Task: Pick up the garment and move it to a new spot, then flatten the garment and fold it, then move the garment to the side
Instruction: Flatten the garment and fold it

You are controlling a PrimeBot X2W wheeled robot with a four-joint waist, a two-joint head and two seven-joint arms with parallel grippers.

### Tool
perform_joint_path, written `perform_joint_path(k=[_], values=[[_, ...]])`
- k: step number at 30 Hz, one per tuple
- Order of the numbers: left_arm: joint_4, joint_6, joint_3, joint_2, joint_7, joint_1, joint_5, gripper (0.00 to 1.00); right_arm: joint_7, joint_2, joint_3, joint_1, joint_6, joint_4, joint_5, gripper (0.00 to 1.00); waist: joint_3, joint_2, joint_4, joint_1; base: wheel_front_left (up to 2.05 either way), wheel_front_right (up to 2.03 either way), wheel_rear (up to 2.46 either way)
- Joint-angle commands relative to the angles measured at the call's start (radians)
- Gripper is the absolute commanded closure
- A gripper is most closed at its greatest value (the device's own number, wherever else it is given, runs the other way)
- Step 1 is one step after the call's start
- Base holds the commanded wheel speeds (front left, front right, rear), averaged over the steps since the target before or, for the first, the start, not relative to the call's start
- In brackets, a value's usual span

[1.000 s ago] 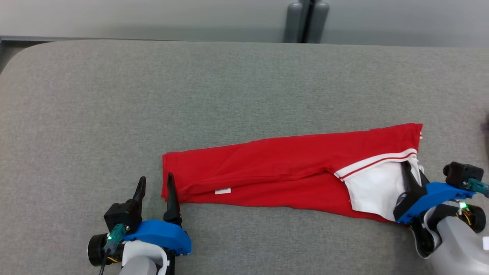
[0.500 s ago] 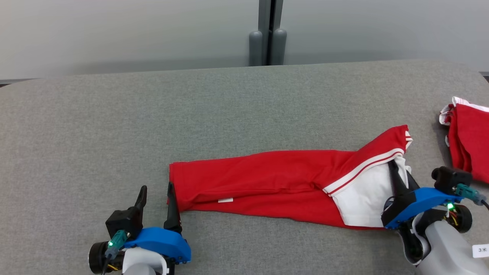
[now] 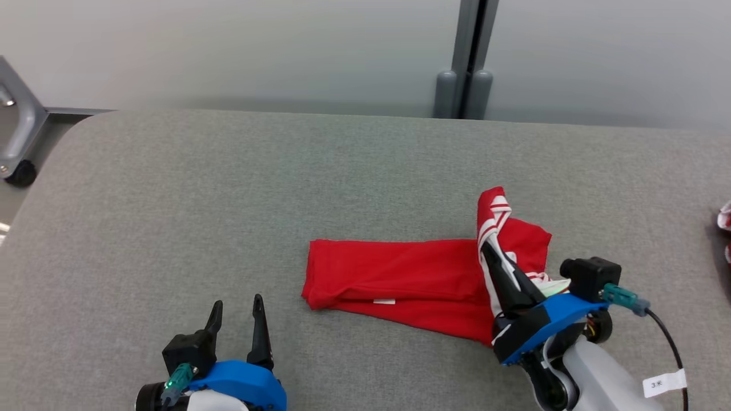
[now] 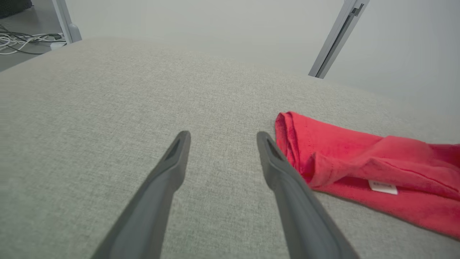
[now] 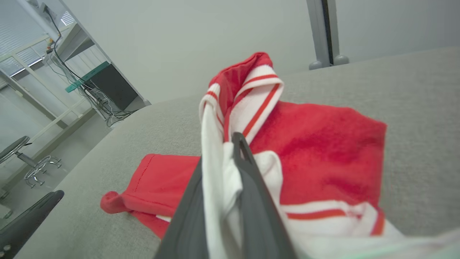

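Pinching the garment [image 3: 400, 277] by its striped white end, right fingers [image 3: 505, 279] near-closed; left fingers [image 3: 260, 337] wide apart, empty.

Even diffuse light, soft shadows, wrist-view distortion.

A grey fabric-covered desk [image 3: 228, 188] spans the frame beneath a pale wall, with a grey post [image 3: 468, 57] at upper centre-right. A wheeled metal frame [image 3: 20, 137] edges in at upper left. A red-and-white cloth [image 3: 725, 220] lies at the right edge.
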Motion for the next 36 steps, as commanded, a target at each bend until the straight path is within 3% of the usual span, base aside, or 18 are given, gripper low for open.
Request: perform_joint_path(k=[1, 12, 26, 27, 28, 29, 36], values=[[-0.001, -0.003, -0.006, -0.001, -0.004, 0.009, -0.002, 0.00, 0.002, 0.008, 0.028, 0.001, 0.000, -0.014, 0.012, 1.00, 0.006, -0.0001, 0.026, 0.0001, 0.00, 0.00, 0.00], [-0.001, -0.005, -0.056, -0.001, -0.004, -0.005, -0.014, 0.00, 0.000, 0.051, 0.144, -0.072, 0.000, 0.020, 0.040, 1.00, 0.016, -0.0001, 0.157, 0.0001, 0.00, 0.00, 0.00], [0.001, 0.008, -0.127, -0.001, -0.004, -0.023, -0.045, 0.00, -0.006, 0.090, 0.103, -0.167, 0.000, 0.179, -0.038, 1.00, 0.054, -0.0001, 0.267, 0.0001, 0.00, 0.00, 0.00], [0.001, 0.008, -0.128, -0.001, -0.004, -0.024, -0.046, 0.00, -0.006, 0.093, 0.095, -0.174, 0.000, 0.183, -0.043, 0.87, 0.057, -0.0001, 0.270, 0.0001, 0.00, 0.00, 0.00], [0.001, 0.008, -0.128, -0.001, -0.004, -0.026, -0.048, 0.00, -0.006, 0.096, 0.089, -0.179, 0.000, 0.184, -0.047, 0.56, 0.059, -0.0001, 0.271, 0.0001, 0.00, 0.00, 0.00], [0.001, 0.010, -0.128, -0.001, -0.004, -0.028, -0.048, 0.00, -0.006, 0.099, 0.086, -0.182, 0.000, 0.183, -0.050, 0.01, 0.060, -0.0001, 0.271, 0.0001, 0.00, 0.00, 0.00], [-0.011, 0.019, -0.103, -0.001, -0.004, -0.031, -0.041, 0.00, -0.006, 0.103, 0.033, -0.166, 0.000, 0.083, -0.066, 0.00, 0.053, -0.0001, 0.223, 0.0001, 0.00, 0.00, 0.00]])
